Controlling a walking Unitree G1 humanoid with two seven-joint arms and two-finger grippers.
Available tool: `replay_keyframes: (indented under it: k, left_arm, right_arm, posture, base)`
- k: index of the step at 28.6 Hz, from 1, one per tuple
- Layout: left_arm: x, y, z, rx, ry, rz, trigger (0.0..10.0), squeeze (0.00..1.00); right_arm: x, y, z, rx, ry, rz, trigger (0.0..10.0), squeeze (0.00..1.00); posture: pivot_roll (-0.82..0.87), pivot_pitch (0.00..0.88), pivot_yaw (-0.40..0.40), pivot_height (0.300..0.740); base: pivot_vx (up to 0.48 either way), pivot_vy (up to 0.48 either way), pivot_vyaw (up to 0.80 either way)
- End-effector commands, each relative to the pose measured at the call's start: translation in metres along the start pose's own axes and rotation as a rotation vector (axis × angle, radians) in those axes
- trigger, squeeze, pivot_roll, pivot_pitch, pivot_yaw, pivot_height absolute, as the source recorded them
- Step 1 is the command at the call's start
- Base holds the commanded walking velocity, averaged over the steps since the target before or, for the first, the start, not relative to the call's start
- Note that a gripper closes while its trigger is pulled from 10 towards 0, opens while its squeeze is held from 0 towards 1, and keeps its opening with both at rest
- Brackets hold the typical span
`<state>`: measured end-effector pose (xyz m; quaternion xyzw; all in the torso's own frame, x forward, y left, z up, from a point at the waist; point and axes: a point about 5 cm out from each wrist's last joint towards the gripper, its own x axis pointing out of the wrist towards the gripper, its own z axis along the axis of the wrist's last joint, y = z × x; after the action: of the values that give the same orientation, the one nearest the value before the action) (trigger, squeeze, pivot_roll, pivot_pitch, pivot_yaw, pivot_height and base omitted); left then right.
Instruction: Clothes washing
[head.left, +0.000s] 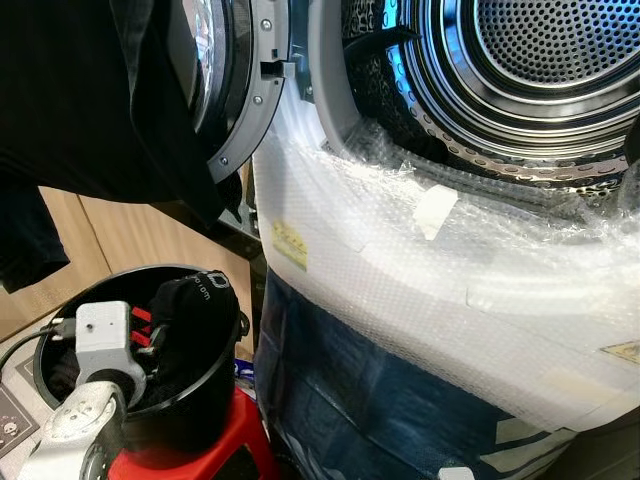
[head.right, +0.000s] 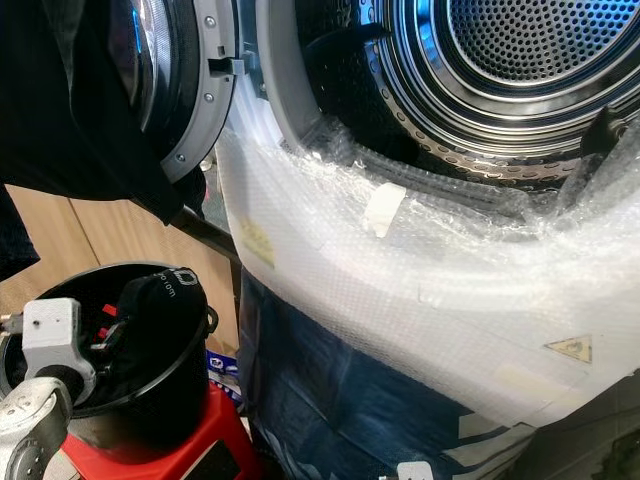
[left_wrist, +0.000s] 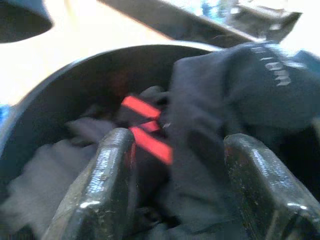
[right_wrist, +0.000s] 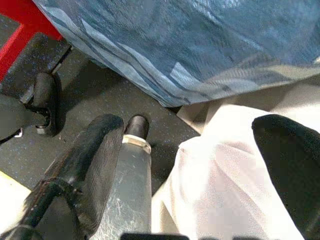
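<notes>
Clothes (head.left: 185, 320) lie heaped in a black bucket (head.left: 215, 395) that stands on a red stool (head.left: 235, 445) just beside the washing machine (head.left: 430, 280), whose front is wrapped in bubble wrap with blue sheeting below. Its door (head.left: 235, 90) hangs open to the robot's left, a dark garment (head.left: 90, 110) draped in front of it, and the perforated steel drum (head.left: 540, 60) gapes with only a little dark fabric at its lip. The left gripper (left_wrist: 175, 185) is down inside the bucket, its two black fingers spread apart on either side of a dark garment with red stripes (left_wrist: 145, 132); nothing is pinched between them yet. The right gripper (right_wrist: 185, 170) hangs idle low by the machine's base, fingers parted over the dark floor and some pale cloth. The step in hand looks to be picking laundry out of the bucket for the drum. To do it well, the left gripper should sink a little deeper so both fingers bracket a thick fold rather than a loose edge, close firmly, then lift straight up until the piece clears the bucket rim before swinging right. Trailing sleeves could snag the rim or tip the bucket on its stool, so a slow lift seems wise, and the release should come well inside the drum, past the bubble-wrapped sill.
</notes>
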<state>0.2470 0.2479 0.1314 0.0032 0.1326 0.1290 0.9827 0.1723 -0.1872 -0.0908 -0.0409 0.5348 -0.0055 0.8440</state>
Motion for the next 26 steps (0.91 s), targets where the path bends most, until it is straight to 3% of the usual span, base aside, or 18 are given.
replay_keyframes:
  k: [1, 8, 11, 19, 23, 24, 25, 26]
  left_arm:
    - [0.005, 0.015, 0.0, -0.008, 0.048, 0.096, 10.0, 1.0]
    - [0.014, 0.036, 0.004, 0.031, 0.106, 0.108, 10.0, 1.0]
    - [0.019, 0.046, 0.007, 0.057, 0.122, 0.121, 10.0, 1.0]
    - [0.029, 0.047, 0.007, 0.144, 0.157, 0.091, 10.0, 1.0]
    - [0.034, 0.042, 0.01, 0.199, 0.114, 0.037, 10.0, 1.0]
    - [0.037, 0.034, 0.011, 0.227, 0.091, -0.018, 10.0, 0.89]
    - [0.039, 0.03, 0.012, 0.233, 0.077, -0.04, 10.0, 0.0]
    - [0.04, 0.028, 0.013, 0.235, 0.068, -0.051, 10.0, 0.0]
  right_arm:
    - [0.0, 0.0, 0.002, 0.001, -0.004, -0.003, 10.0, 0.0]
    - [0.001, 0.005, 0.01, -0.08, -0.018, 0.014, 10.0, 0.0]
    - [0.001, 0.004, 0.012, -0.047, -0.018, 0.005, 10.0, 0.0]
    - [0.0, 0.0, 0.01, -0.098, -0.007, 0.007, 10.0, 0.0]
    - [0.0, -0.002, 0.009, -0.116, -0.005, 0.0, 10.0, 0.0]
    - [0.0, -0.002, 0.01, -0.111, -0.006, 0.0, 10.0, 0.0]
    - [0.0, -0.002, 0.01, -0.112, -0.005, -0.001, 10.0, 0.0]
    - [0.0, -0.002, 0.009, -0.113, -0.004, -0.002, 10.0, 0.0]
  posture:
    - [0.28, 0.022, -0.035, 0.74]
    - [0.29, 0.019, -0.051, 0.74]
    - [0.29, 0.028, -0.053, 0.74]
    - [0.28, 0.036, -0.07, 0.74]
    - [0.28, 0.038, -0.073, 0.74]
    - [0.28, 0.04, -0.076, 0.74]
    - [0.28, 0.038, -0.077, 0.74]
    - [0.28, 0.039, -0.077, 0.74]
  base:
    - [0.0, 0.0, 0.0]
    - [0.0, 0.0, 0.0]
    - [0.0, 0.0, 0.0]
    - [0.0, 0.0, 0.0]
    - [0.0, 0.0, 0.0]
    - [0.0, 0.0, 0.0]
    - [0.0, 0.0, 0.0]
    - [0.0, 0.0, 0.0]
